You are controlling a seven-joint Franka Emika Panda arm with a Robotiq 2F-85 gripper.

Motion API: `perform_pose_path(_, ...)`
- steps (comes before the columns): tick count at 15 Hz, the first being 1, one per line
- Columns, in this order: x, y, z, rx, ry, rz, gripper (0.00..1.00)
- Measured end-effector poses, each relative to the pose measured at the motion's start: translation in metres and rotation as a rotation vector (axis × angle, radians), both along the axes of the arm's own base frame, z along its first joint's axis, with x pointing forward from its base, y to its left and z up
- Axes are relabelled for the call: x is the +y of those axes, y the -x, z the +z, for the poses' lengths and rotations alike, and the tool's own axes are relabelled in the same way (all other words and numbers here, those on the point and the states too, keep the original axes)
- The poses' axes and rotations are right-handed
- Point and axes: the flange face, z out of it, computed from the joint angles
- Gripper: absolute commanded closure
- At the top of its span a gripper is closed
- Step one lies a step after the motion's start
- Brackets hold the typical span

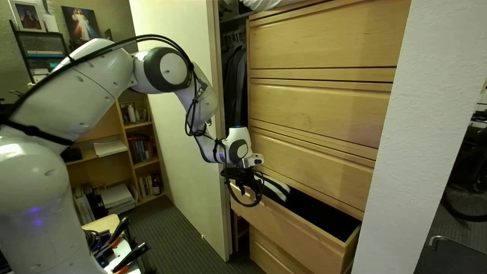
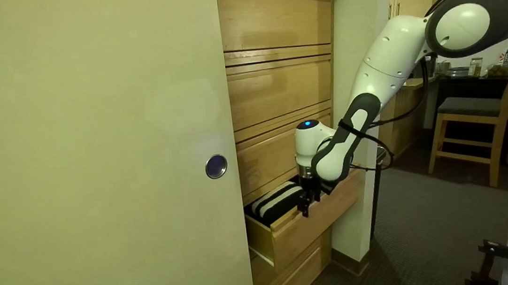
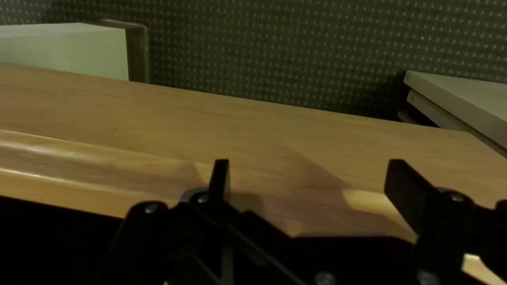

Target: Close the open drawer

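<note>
Both exterior views alone show 1 striped item (image 2: 275, 201) inside the drawer (image 2: 304, 234).

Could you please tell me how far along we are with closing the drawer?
Done: the gripper is at the upper front edge of the drawer. In hand: probably lining up the push; the jaws stand apart, gripping nothing, and I cannot tell whether they touch the wood. Left: apparently the closing itself, since the drawer stands open, a striped item visible inside.
</note>
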Motion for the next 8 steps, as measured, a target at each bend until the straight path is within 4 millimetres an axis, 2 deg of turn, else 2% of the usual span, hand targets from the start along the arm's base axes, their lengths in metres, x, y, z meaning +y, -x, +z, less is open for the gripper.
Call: perform_pose_path(8,0.029,-0.036,0.004,-0.073,-0.012,0.039,0.00)
